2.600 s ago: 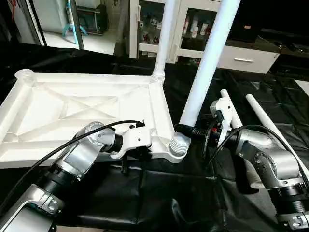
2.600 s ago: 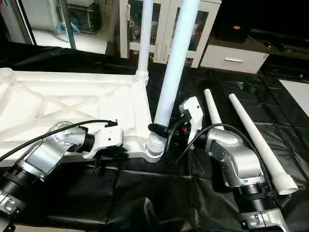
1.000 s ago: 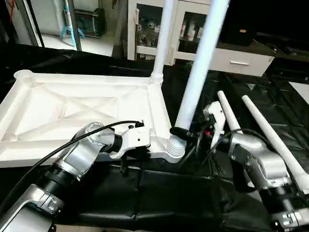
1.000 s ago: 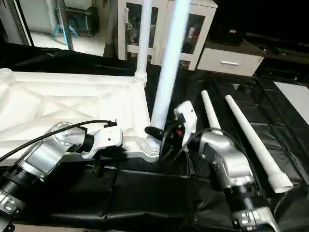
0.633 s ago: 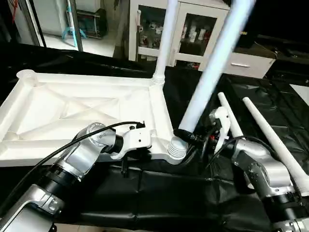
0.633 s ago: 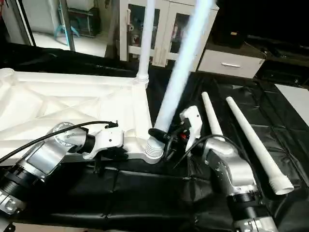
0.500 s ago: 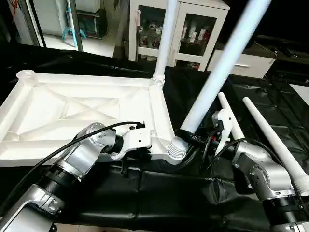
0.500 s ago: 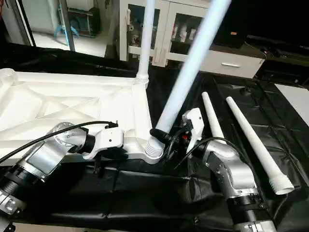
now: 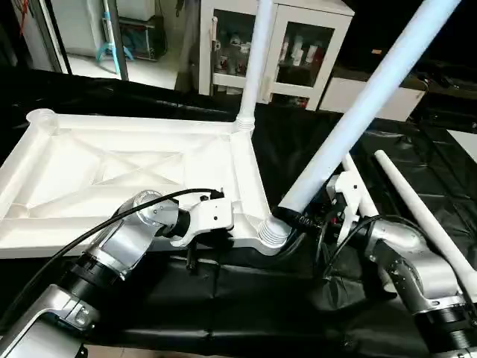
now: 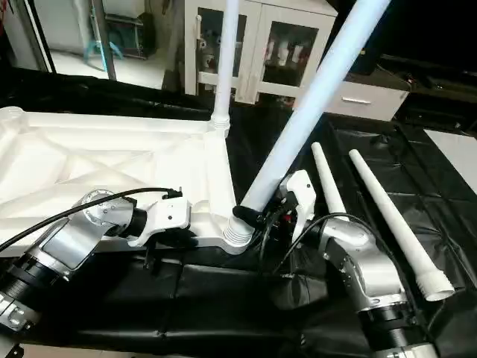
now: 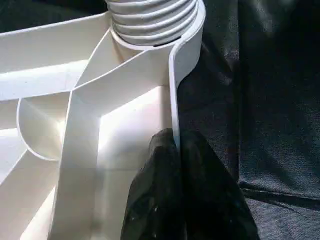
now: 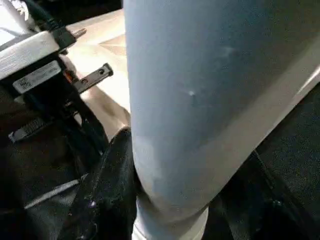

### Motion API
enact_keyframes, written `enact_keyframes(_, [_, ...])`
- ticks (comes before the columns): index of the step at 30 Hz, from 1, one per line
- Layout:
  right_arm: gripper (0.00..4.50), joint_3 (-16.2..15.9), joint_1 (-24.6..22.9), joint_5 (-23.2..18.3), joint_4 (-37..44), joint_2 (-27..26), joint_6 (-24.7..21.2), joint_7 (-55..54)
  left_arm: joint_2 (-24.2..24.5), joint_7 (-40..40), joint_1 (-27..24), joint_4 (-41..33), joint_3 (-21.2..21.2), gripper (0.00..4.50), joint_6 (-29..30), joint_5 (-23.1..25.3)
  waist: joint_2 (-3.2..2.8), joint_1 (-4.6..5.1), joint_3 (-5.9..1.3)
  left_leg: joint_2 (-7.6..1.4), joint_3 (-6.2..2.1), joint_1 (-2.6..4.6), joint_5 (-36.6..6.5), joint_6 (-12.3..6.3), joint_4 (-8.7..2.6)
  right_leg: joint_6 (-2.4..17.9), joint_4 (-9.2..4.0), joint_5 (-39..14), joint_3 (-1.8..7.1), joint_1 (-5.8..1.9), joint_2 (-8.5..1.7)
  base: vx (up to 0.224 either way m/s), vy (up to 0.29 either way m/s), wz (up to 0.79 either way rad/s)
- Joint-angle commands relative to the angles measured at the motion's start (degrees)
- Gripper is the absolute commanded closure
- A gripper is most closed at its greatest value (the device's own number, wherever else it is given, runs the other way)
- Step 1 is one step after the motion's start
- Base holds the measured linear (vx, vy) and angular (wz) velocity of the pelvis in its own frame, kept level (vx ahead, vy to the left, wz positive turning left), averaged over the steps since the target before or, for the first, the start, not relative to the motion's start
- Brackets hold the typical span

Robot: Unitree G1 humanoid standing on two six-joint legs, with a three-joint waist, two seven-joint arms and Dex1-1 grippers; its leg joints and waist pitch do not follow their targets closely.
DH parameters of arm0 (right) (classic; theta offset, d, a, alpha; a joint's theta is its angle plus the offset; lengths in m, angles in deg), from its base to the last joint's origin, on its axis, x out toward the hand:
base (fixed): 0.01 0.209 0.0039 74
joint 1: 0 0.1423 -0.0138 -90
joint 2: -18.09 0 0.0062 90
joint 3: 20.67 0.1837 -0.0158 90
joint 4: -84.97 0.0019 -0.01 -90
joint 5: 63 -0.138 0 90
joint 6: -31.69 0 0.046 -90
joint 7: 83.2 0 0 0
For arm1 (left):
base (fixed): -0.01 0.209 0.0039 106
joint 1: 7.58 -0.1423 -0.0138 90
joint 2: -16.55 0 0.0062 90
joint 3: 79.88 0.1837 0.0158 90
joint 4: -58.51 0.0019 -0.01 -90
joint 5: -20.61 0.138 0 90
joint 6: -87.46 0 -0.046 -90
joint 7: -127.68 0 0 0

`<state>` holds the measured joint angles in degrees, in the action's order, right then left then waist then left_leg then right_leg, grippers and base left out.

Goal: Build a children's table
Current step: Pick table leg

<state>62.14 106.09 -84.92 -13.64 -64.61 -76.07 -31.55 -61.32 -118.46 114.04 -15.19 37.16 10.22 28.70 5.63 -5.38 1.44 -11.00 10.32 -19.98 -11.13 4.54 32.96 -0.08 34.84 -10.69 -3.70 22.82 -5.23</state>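
children's table (image 9: 134, 168) mid leg-fitting: right gripper (image 9: 292, 218) clamped on tilted leg (image 9: 358, 112) at near right corner socket (image 9: 271, 231), left gripper (image 11: 172, 150) pinched on rim, next straighten and screw in.

Robot test room or lab, probably, dressed with home furniture.
Black sheeting (image 9: 246, 298) covers the work surface; at twelve o'clock stands a white glass-door cabinet (image 9: 287, 48) with small bottles, at one o'clock a white drawer unit (image 10: 354, 93), at eleven o'clock a doorway (image 9: 82, 37) to a bright tiled room.
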Motion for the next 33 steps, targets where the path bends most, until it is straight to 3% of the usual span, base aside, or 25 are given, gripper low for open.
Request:
enact_keyframes(1, [2.67, -4.3, -2.5, 6.6, -3.4, 2.0, -2.0, -0.6, 0.3, -0.9, -0.4, 1.1, 1.8, 4.5, 0.2, 1.1, -0.89, -0.24, -2.04, -2.36, -0.82, 0.21, -15.3, 1.22, -4.41, 8.9, -4.28, -13.8, 2.48, -2.06, -3.14, 0.0, 0.0, 0.0])
enact_keyframes(4, [2.67, -4.8, -2.0, 7.1, -3.9, 2.0, -1.7, -1.2, 0.3, -1.0, -0.4, 1.1, 1.8, 4.5, 0.2, 1.1, -1.02, -0.17, -1.9, -2.42, -1.0, 0.35, -17.7, 1.79, -4.58, 7.9, -4.69, -17.9, 2.48, -1.82, -3.27, 0.0, 0.0, 0.0])
enact_keyframes(11, [2.67, -4.1, 1.2, 7.7, -6.1, 0.3, -0.9, -3.6, 0.2, -1.3, -0.5, 0.8, 1.9, 4.5, 0.4, 1.1, -0.98, 0.09, -1.97, -2.45, -1.13, 0.4, -19.2, 2.37, -4.68, 8.4, -4.62, -16.8, 2.49, -1.71, -3.17, 0.0, 0.0, 0.0])
enact_keyframes(20, [2.67, -5.0, -0.3, 8.7, -7.4, 0.9, -0.5, -2.6, 0.3, -1.2, -1.0, 0.1, 1.8, 4.5, 0.8, 1.0, -0.86, 0.08, -1.93, -2.47, -1.15, 0.31, -19.4, 2.15, -4.74, 7.9, -4.73, -17.8, 2.53, -1.7, -3.25, 0.0, 0.0, 0.0])
enact_keyframes(29, [2.67, -4.6, -0.9, 9.7, -8.4, 0.2, 0.3, -5.3, -0.1, -0.6, -1.0, 0.6, 1.4, 4.5, 0.8, 0.7, -1.24, 0.17, -1.88, -2.48, -1.26, 0.39, -21.1, 2.56, -4.87, 7.8, -4.88, -18.1, 2.52, -1.57, -3.18, 0.0, 0.0, 0.0])
enact_keyframes(32, [2.67, -2.9, 0.6, 10.8, -10.8, -1.5, -0.3, -11.6, -1.2, 1.1, -0.9, 1.3, 0.1, 4.5, 1.5, -0.1, -1.27, 0.46, -1.67, -2.35, -1.37, 0.41, -23.1, 2.97, -4.98, 7.2, -5.25, -21.7, 2.46, -1.3, -3.25, 0.0, 0.0, 0.0])
enact_keyframes(33, [2.67, -2.0, 1.4, 11.2, -11.8, -2.7, -0.8, -14.9, -2.5, 3.2, -0.6, 2.2, -1.1, 4.5, 2.5, -0.4, -1.3, 0.76, -1.53, -2.27, -1.61, 0.46, -25.2, 3.58, -5.02, 6.1, -5.64, -26.0, 2.35, -1.09, -3.34, 0.0, 0.0, 0.0])
